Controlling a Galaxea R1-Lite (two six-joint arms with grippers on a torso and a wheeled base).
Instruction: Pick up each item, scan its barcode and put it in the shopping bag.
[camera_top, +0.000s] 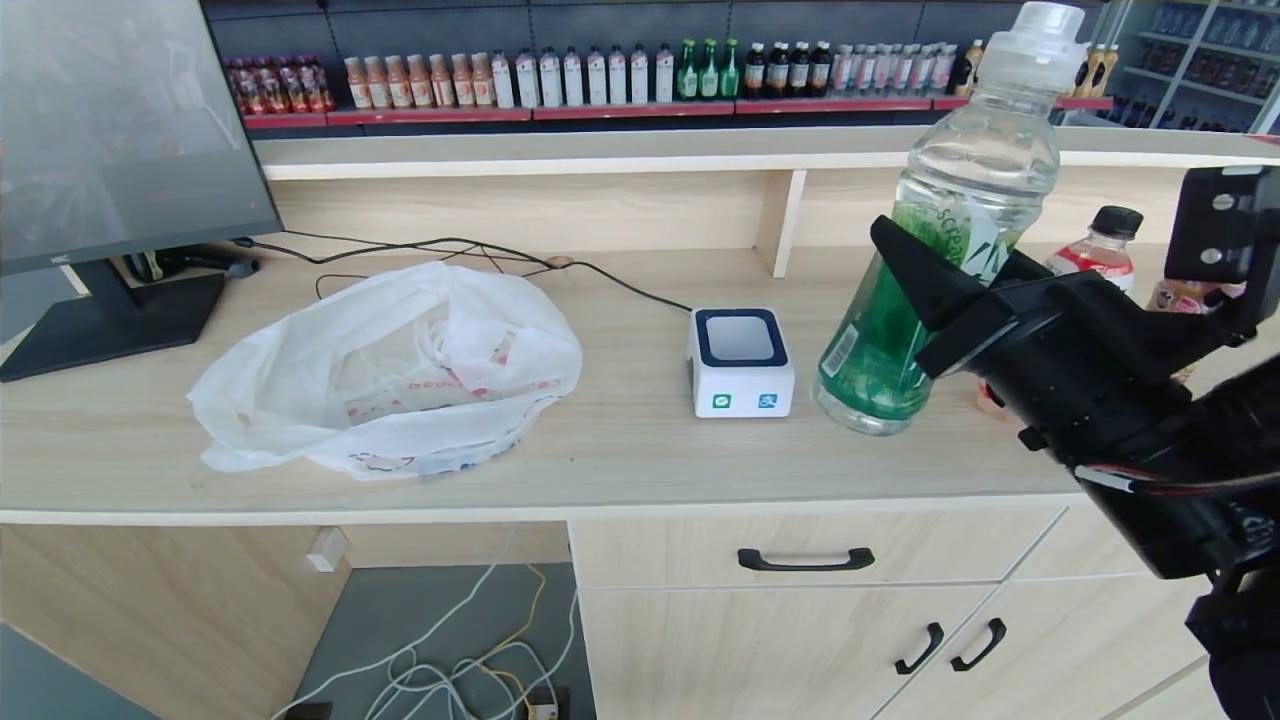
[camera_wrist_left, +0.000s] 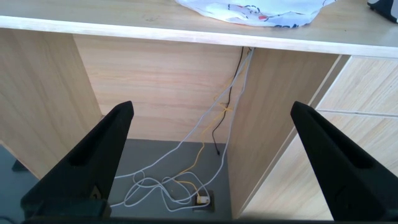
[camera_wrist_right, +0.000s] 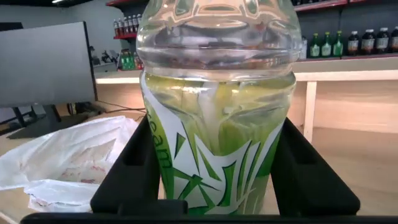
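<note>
R gripper (camera_top: 935, 285) clamped on green bottle (camera_top: 960, 200) mid-body; bottle tilted, base just right of scanner (camera_top: 741, 362), can't tell if it touches counter (camera_top: 640, 450). Shopping bag (camera_top: 390, 370) lies left of scanner, well apart from bottle. L gripper (camera_wrist_left: 211, 112) spread wide, empty, above counter height, facing cables (camera_wrist_left: 186, 180) on floor.
</note>
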